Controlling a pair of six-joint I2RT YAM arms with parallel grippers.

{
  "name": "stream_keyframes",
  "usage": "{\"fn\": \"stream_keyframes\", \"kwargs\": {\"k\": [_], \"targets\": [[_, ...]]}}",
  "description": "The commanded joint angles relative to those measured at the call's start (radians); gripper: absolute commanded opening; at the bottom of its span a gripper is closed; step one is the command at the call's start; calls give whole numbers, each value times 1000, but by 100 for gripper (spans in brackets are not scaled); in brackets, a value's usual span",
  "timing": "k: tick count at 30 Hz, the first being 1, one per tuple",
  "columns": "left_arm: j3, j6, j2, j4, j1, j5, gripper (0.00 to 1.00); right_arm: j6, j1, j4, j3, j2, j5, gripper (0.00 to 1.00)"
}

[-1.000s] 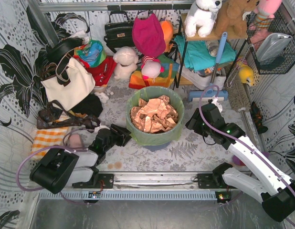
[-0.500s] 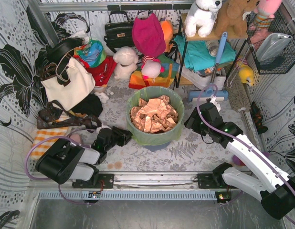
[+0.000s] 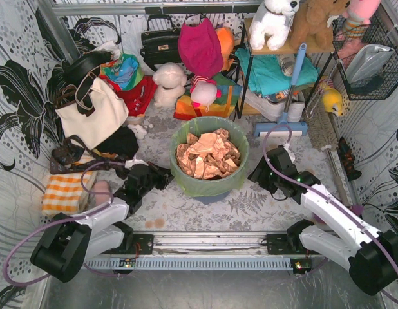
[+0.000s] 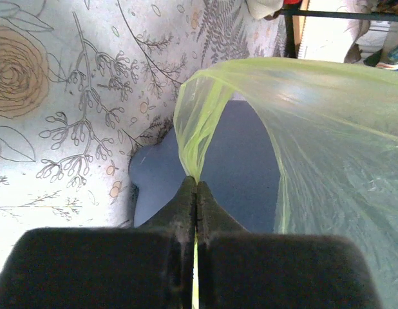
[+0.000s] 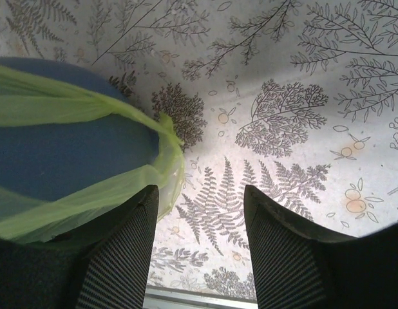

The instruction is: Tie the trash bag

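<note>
Change: left gripper (image 4: 196,193) has just clamped shut, pinching the hem of the thin translucent lime-green plastic trash bag (image 3: 208,158) at its 8 o'clock; first hold made; bag lines the round blue-grey bin (image 4: 232,161) mid-table; left arm stretched low and forward; right gripper (image 5: 199,196) spread, empty, near hem at 4 o'clock.

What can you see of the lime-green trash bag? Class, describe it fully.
The trash bag is thin, translucent lime-green plastic, lining an upright round blue-grey bin, its top folded out over the rim. It is open, untied, full of crumpled brown paper. The left end effector is shut on a fold of its overhang; the right end effector is open beside the other side, gripping nothing.
</note>
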Motion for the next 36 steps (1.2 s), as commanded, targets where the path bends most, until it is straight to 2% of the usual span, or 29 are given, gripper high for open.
{"fn": "stream_keyframes", "kwargs": {"k": [1, 10, 19, 25, 31, 36], "targets": [[55, 92, -35, -167, 7, -43, 0, 30, -52, 115, -58, 11, -73, 55], [64, 115, -111, -257, 7, -58, 0, 40, -140, 346, -137, 100, -251, 47], [63, 117, -154, -296, 6, -56, 0, 56, -145, 580, -170, 300, -350, 45], [67, 125, -173, -323, 6, -64, 0, 77, -145, 676, -194, 398, -394, 37], [56, 119, -206, -341, 6, -79, 0, 78, -146, 672, -198, 407, -366, 20], [51, 127, -276, -402, 7, -107, 0, 19, -146, 498, -155, 332, -243, 0]]}}
